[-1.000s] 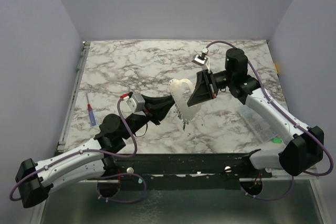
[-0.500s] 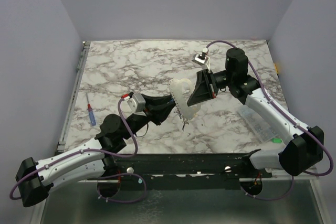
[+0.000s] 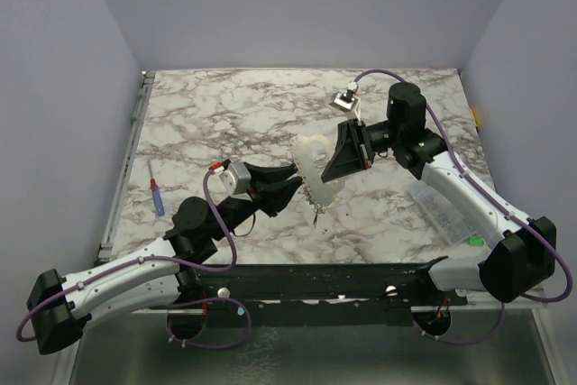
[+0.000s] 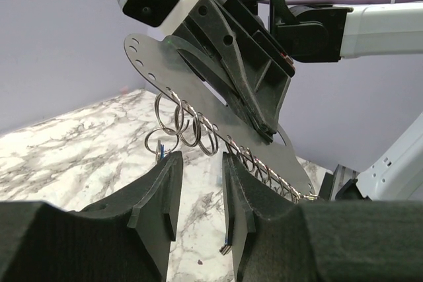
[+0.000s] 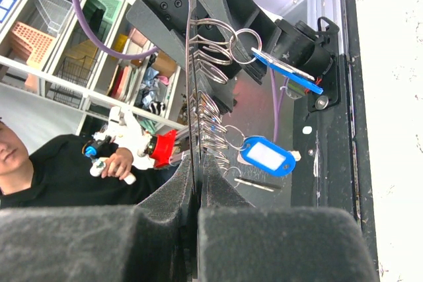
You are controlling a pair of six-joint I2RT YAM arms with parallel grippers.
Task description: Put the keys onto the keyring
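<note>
- Right end effector clamps a thin plate lined with rings; keep it steady.
- Left end effector, partly open and empty, sits just below the rings; line up on one ring.
- Blue-tagged keys hang from rings, above the surface.
- Neighbouring rings may snag; a red-and-blue stick lies well apart.

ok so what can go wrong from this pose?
1. The left gripper has its jaws apart right under the crowded rings; closing could catch the wrong ring, or two at once.
2. The right gripper pinches the thin plate by one edge only; a tug on a ring might twist it or make it slip.
</note>
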